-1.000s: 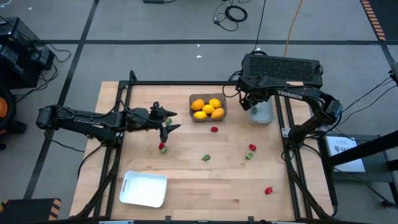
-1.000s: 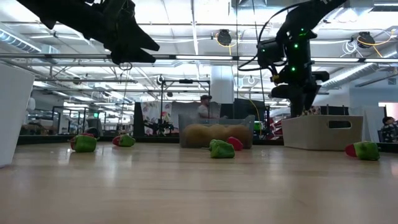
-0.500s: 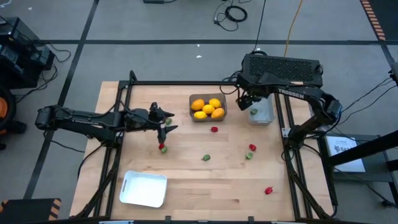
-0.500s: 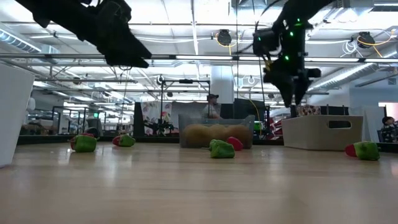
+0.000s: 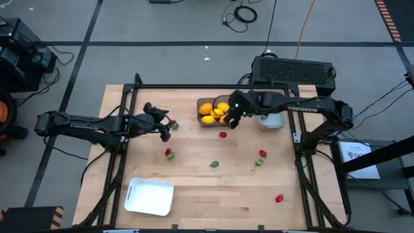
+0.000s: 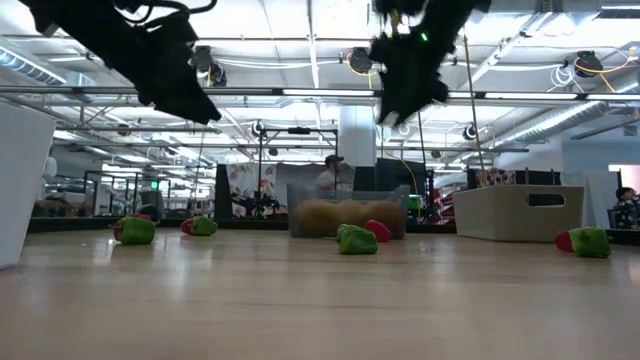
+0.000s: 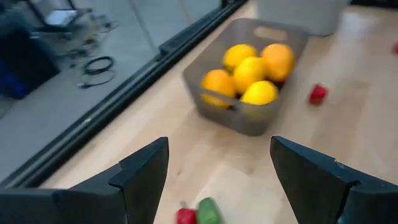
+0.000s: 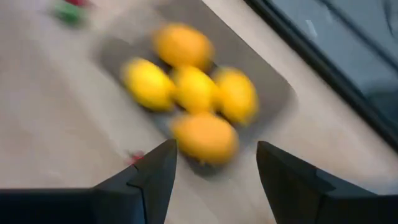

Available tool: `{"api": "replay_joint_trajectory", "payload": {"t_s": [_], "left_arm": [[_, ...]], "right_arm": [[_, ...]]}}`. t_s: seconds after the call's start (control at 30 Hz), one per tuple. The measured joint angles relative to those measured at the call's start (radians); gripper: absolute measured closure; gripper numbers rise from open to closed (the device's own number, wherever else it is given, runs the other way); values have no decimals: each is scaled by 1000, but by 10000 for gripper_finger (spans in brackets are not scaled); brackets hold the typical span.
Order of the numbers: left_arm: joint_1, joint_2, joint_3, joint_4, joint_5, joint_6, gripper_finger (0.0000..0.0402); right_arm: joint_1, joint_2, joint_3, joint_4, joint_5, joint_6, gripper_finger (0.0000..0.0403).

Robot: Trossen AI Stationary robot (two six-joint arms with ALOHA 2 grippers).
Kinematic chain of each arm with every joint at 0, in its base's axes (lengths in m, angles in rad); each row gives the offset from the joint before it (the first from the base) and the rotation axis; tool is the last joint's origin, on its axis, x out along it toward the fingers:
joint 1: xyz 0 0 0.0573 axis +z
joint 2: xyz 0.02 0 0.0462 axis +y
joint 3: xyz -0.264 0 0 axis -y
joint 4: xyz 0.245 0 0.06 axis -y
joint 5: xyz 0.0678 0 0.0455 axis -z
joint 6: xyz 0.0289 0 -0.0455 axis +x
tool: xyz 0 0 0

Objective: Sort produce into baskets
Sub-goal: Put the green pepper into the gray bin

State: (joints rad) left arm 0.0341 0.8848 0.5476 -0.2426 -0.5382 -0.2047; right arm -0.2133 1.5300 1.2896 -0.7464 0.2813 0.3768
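— How much of the produce is sorted?

— The yellow and orange round fruits (image 5: 215, 112) are done: all five sit in the dark grey square bin (image 5: 230, 117) at the far middle of the table. The pale grey bin (image 5: 273, 121), just right of it, holds a small green piece. The white tray (image 5: 149, 196) at the near left holds nothing.

— And what's left?

— The little red and green pieces: a pair (image 5: 169, 153) left of centre, a red one (image 5: 222, 134) just near the dark bin, a green one (image 5: 214, 164) mid-table, a pair (image 5: 261, 157) to the right, one (image 5: 279, 198) near right.

— Your fingers?

— My right gripper (image 5: 231, 119) hangs over the dark bin's near right corner, fingers apart, empty. My left gripper (image 5: 162, 126) hovers left of that bin, fingers wide, empty too.
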Motion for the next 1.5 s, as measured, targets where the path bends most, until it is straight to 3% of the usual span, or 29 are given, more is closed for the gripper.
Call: {"api": "replay_joint_trajectory", "payload": {"t_s": [0.23,0.4,0.63,0.87,1.1,1.23,1.5], "left_arm": [[0,0,0,-64,-115,1,114],[3,1,0,-118,-219,0,114],[7,3,0,-177,-189,2,114],[8,3,0,-229,-189,0,114],[8,3,0,-227,-197,0,114],[8,3,0,-223,-198,0,114],[8,3,0,-221,-199,0,114]], "right_arm": [[171,47,2,392,-1,-267,190],[239,175,0,648,-61,-449,190],[276,435,29,987,-191,-633,190],[273,660,257,964,-255,-635,190],[274,802,473,814,-298,-625,190],[273,863,521,813,-365,-606,190],[274,939,534,851,-364,-606,190]]}}
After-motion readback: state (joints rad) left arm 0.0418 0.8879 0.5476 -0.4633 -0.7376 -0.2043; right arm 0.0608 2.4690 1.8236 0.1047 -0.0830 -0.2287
